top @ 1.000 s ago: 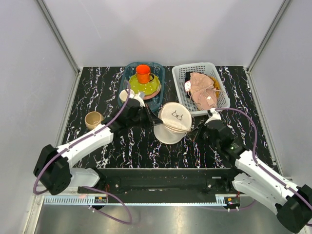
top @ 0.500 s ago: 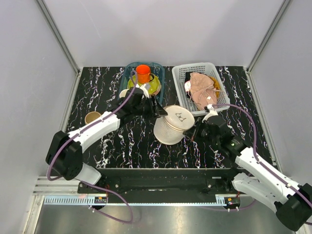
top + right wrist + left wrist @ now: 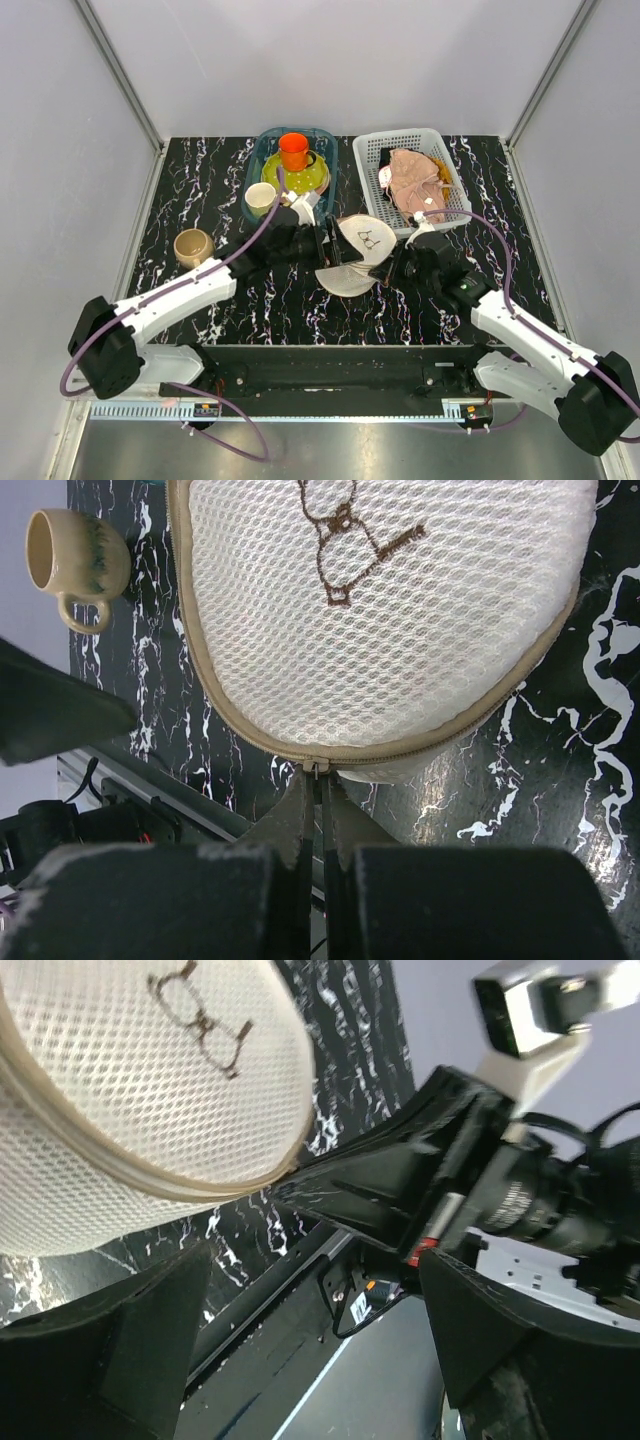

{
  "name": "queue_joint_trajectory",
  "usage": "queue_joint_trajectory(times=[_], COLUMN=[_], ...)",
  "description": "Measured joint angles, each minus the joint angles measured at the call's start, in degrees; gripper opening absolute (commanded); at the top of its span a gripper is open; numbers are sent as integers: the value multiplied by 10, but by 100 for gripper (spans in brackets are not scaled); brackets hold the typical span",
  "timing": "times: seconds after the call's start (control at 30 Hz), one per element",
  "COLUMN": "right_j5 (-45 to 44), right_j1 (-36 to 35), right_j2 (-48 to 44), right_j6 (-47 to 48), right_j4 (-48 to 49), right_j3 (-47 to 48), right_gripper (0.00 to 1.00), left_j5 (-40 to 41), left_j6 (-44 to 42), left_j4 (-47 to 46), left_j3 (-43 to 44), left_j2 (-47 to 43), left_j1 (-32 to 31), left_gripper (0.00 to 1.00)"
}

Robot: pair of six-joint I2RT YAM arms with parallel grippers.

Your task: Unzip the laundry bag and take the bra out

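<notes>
Zip pull pinched at the bag's rim, with the bag propped up for opening

Top view: the laundry bag [image 3: 358, 236] is seen tilted at mid-table, just in front of the white basket [image 3: 400, 134], flanked by the left gripper [image 3: 325, 248] and the right gripper [image 3: 392, 268], apparently so that its seam is presented; left wrist view: the left gripper's fingers [image 3: 150, 1330] are spread wide with nothing between them, the mesh lying beside one, judged to be a brace only; right wrist view: the right gripper's jaws are clenched on the zip pull [image 3: 318, 768] at the bag's lower rim; the zip is judged closed; the bra is nowhere seen, presumably inside.
</notes>
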State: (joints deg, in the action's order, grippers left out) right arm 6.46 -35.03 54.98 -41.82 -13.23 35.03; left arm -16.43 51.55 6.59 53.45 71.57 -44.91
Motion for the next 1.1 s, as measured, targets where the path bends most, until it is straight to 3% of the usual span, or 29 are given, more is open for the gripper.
queue_joint_trajectory(times=[0.57, 0.67, 0.7, 0.73, 1.1], right_j5=[4, 8, 8, 7, -51], right_j1=[0, 0, 0, 0, 3], right_j2=[-17, -18, -19, -22, -83], right_j6=[-1, -1, 0, 0, 38], right_j4=[5, 5, 5, 4, -94], right_j3=[-2, -2, -3, -3, -10], right_gripper=[0, 0, 0, 0, 0], left_j5=[32, 24, 21, 19, 8], left_j6=[75, 78, 78, 81, -40], left_j4=[-68, -83, -85, -85, 47], left_j3=[-51, -41, -40, -40, 28], left_j2=[63, 93, 101, 105, 46], left_j1=[-9, -9, -9, -9, 35], left_gripper=[83, 47, 17, 0, 0])
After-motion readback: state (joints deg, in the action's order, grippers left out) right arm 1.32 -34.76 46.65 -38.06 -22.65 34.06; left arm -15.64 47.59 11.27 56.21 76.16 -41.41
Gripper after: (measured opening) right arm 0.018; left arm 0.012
